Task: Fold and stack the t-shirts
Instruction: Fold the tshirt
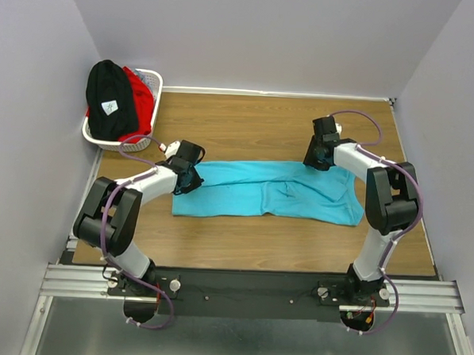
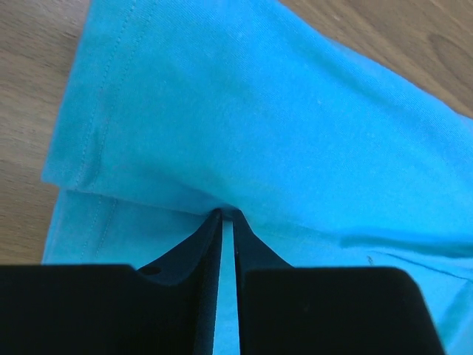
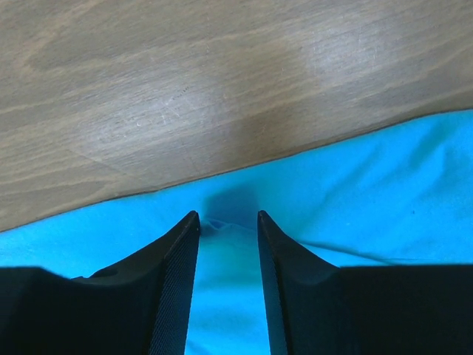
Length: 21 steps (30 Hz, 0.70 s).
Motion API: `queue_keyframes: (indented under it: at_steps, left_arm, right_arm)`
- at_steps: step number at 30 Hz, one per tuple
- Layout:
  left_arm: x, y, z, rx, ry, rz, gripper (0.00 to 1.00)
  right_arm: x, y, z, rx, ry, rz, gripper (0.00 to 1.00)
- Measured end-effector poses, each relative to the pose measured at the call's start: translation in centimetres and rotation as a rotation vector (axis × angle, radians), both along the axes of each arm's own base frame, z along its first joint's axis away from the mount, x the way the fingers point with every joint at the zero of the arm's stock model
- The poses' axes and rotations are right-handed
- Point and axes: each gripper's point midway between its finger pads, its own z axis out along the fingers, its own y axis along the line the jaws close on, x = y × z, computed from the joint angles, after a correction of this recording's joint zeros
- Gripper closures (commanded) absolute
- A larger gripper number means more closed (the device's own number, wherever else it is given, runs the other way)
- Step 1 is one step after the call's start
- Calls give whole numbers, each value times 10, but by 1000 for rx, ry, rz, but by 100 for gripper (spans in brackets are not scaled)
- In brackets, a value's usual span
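Note:
A bright turquoise t-shirt (image 1: 268, 191) lies on the wooden table as a long folded strip. At the strip's left end, my left gripper (image 1: 191, 179) is shut on a fold of the shirt. In the left wrist view the cloth (image 2: 259, 111) fills the thin slit between the nearly touching fingertips of the left gripper (image 2: 228, 214). My right gripper (image 1: 319, 159) sits at the shirt's far right edge. In the right wrist view the right gripper (image 3: 228, 216) is open, its jaws pressed down on the cloth (image 3: 369, 192) with a small ridge bunched between them. A black t-shirt (image 1: 110, 99) and a red t-shirt (image 1: 142, 97) lie in the basket.
A white lattice basket (image 1: 153, 76) stands at the table's far left corner, close behind the left arm. Grey walls close in the table on the left, back and right. Bare wood (image 1: 248, 122) lies beyond the turquoise shirt and in front of it.

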Motion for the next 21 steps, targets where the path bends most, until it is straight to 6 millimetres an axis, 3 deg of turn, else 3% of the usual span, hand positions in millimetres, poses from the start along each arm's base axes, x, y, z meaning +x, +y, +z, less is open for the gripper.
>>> queue_keyframes:
  at_steps: [10,21]
  left_arm:
    - [11,8,0,27,-5,-2,85]
    - [19,9,9,50,-29,-23,85]
  right_arm:
    - [-10,3,-8,6,26,11,85]
    - [-18,5,10,37,-5,12,96]
